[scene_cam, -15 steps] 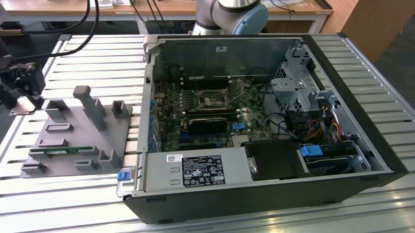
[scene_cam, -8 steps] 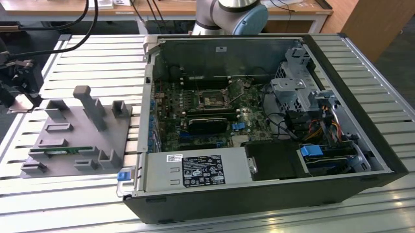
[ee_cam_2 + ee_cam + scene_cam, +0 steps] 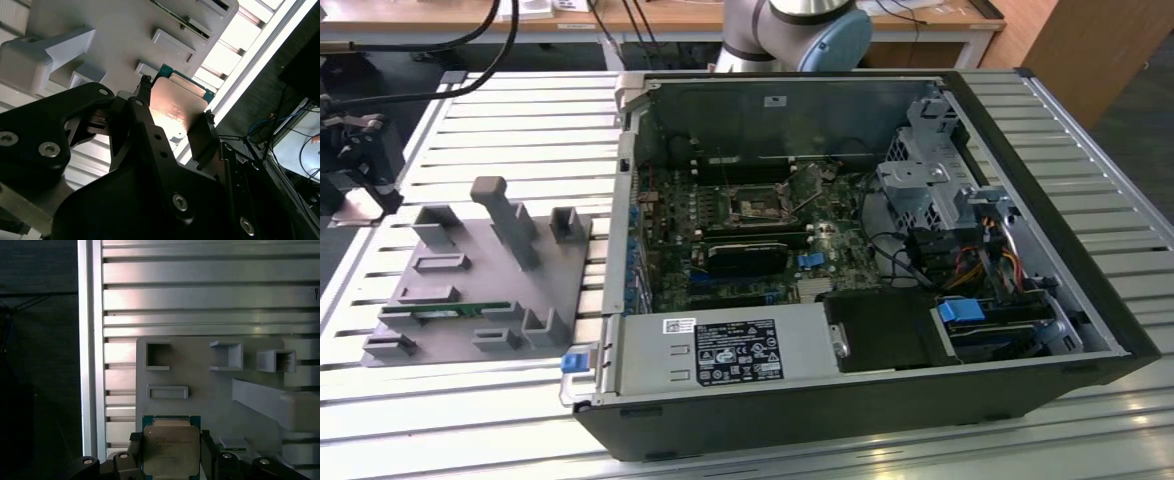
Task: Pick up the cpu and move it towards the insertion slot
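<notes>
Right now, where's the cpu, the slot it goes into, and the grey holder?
cpu (image 3: 171,450): first wrist view, middle of its silvery top.
insertion slot (image 3: 759,208): exterior view, dark centre inside its silver frame.
grey holder (image 3: 487,285): exterior view, bare flat part of its base.

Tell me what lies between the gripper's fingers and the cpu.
Nothing: in both wrist views the fingers sit flush against opposite edges of the cpu, no gap showing.
</notes>
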